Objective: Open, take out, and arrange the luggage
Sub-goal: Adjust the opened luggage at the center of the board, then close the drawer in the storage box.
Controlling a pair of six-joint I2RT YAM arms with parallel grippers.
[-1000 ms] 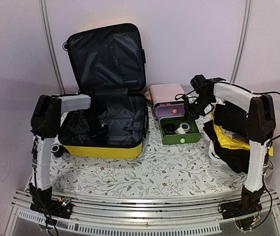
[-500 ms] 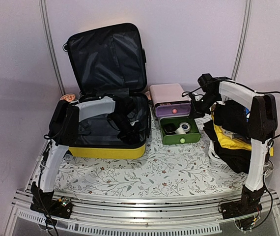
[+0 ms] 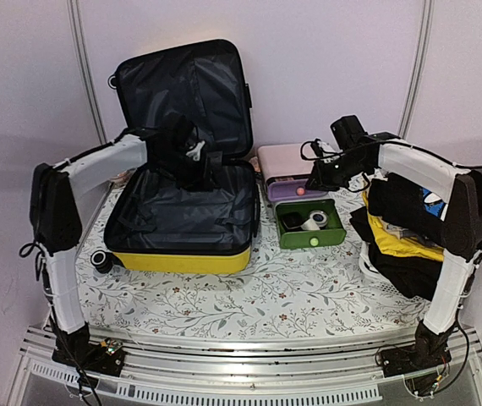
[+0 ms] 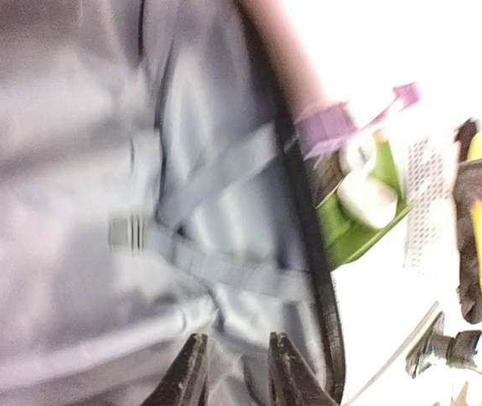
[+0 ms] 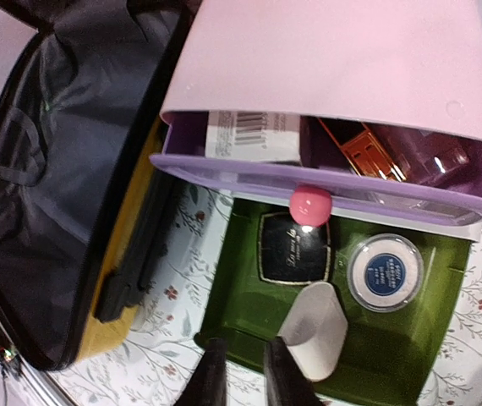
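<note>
The yellow luggage (image 3: 182,260) lies open on the table, its lid standing upright at the back and the black lining (image 4: 97,169) bare in the base. My left gripper (image 3: 192,156) hovers over the back of the base near the hinge. In the blurred left wrist view its fingers (image 4: 194,372) stand slightly apart with nothing between them. My right gripper (image 3: 319,178) hangs over the pink drawer box (image 3: 285,161), open by a narrow gap and empty (image 5: 245,372), just above the near wall of the green drawer (image 5: 241,288). The luggage's yellow side (image 5: 131,228) shows to its left.
The green drawer (image 3: 311,228) is pulled out and holds a black compact (image 5: 294,247), a round jar (image 5: 385,272) and a white sponge (image 5: 313,330). The purple drawer (image 5: 325,190) above it is partly out. A white basket (image 3: 376,271) of black and yellow clothes stands at the right.
My left gripper has lifted out of the luggage's base and moved back toward the hinge. The right gripper has risen over the drawer box. Both jaws have parted a little.
</note>
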